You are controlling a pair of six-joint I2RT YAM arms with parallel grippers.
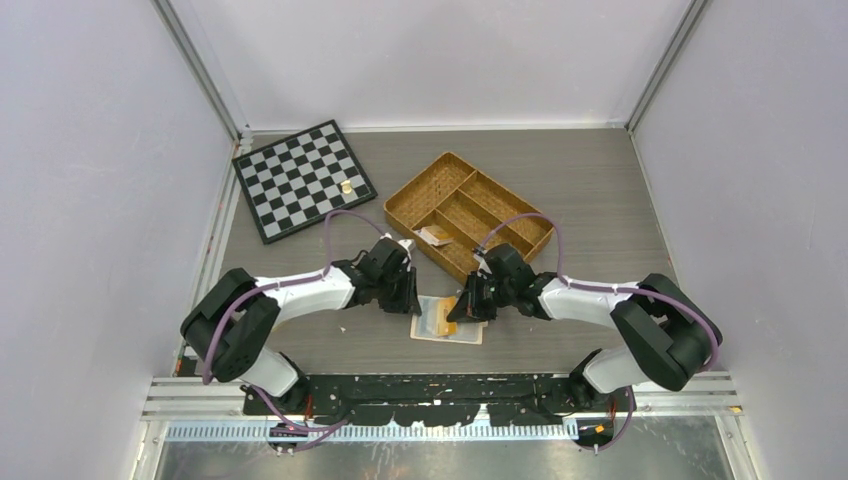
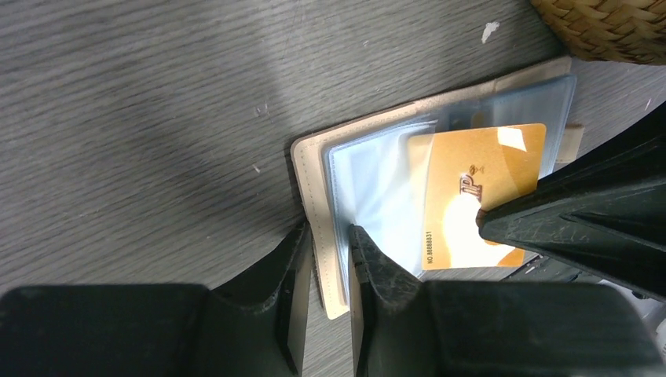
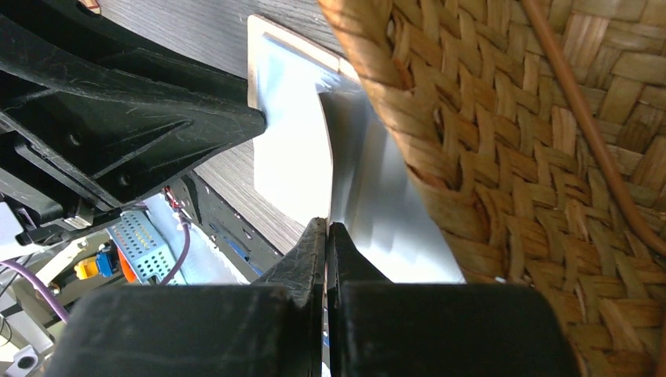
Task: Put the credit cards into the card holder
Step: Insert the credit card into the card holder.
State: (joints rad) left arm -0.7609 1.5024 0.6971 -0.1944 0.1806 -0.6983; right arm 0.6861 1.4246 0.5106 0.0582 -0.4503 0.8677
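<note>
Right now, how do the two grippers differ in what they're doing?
The left gripper straddles the card holder's beige cover edge, jaws apart; the right gripper is pinched shut on the orange card. The left works the holder's left side, the right its right. Both are low over the open holder.

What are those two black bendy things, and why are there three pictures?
They are two robot arms. One camera looks down from above; the other two sit on the wrists. On the table lie a chessboard, a woven tray and an open card holder with clear sleeves. The left end effector straddles the card holder's edge. The right end effector is shut on a gold card. That card is over the open sleeves.
</note>
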